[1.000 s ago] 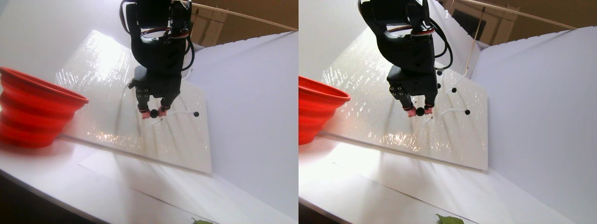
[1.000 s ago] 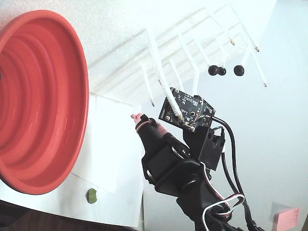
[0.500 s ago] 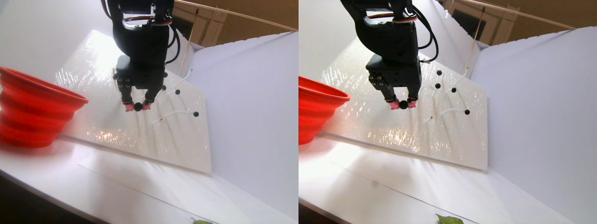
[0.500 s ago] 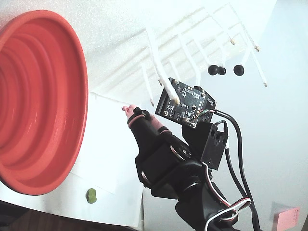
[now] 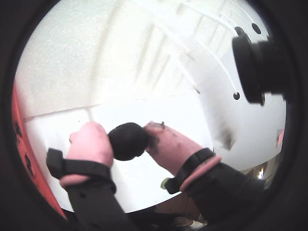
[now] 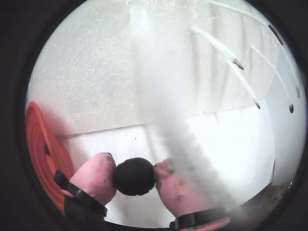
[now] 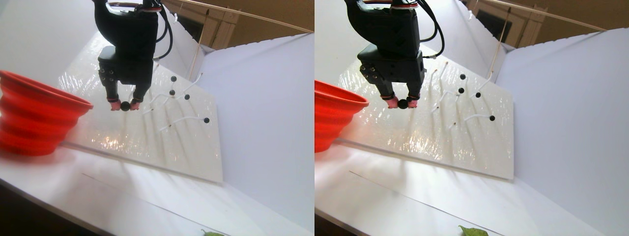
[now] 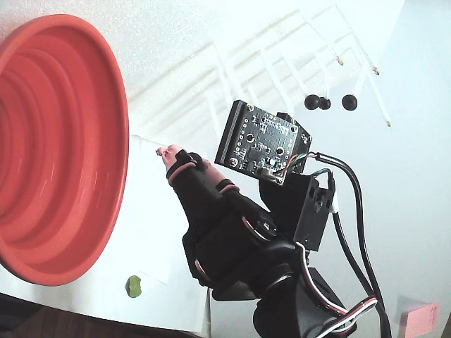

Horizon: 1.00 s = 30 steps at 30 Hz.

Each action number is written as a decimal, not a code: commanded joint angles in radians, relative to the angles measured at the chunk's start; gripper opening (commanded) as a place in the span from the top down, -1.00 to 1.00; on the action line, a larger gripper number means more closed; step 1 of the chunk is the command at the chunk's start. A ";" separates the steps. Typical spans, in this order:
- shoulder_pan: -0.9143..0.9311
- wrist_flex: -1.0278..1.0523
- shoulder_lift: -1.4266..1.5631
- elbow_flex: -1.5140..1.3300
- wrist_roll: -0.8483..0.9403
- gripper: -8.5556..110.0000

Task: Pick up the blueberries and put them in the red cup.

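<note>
The tool [image 7: 125,105] pinches a round blueberry [image 6: 134,176] between pink fingertips [image 6: 97,177], beside the upward-opening red cup [image 7: 34,115].

Small green lump [image 8: 134,286], pink note [image 8: 423,317], green leaf [image 7: 472,231]

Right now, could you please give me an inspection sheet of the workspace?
Surface: white table; glossy white board leaning on it.
Job's things: red cup at left in the stereo pair view; held berry; loose berries on white stalks.
Clutter: green lump, pink note, leaf.
Gripper: pink-tipped, shut on the held berry.
Cables: black and white wires along the arm.
Surroundings: white side wall.
</note>
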<state>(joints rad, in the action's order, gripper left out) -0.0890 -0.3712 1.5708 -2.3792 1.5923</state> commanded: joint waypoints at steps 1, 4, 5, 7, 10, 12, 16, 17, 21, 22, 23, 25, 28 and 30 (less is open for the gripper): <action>-0.006 0.009 0.126 0.008 -0.014 0.60; -0.029 0.029 0.158 -0.009 -0.028 0.60; -0.037 0.038 0.173 -0.017 -0.035 0.60; -0.054 0.058 0.204 -0.031 -0.048 0.60; -0.077 0.091 0.252 -0.052 -0.071 0.60; -0.094 0.109 0.278 -0.063 -0.086 0.60; -0.121 0.135 0.314 -0.080 -0.104 0.60; -0.127 0.143 0.321 -0.081 -0.110 0.60; -0.150 0.166 0.336 -0.083 -0.127 0.60; -0.158 0.167 0.337 -0.083 -0.132 0.59; -0.166 0.169 0.339 -0.083 -0.138 0.59; -0.183 0.170 0.339 -0.084 -0.149 0.59; -0.209 0.170 0.333 -0.080 -0.173 0.59; -0.227 0.170 0.328 -0.074 -0.193 0.59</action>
<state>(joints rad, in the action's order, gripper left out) -0.3099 -0.1994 1.8239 -2.4804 1.4220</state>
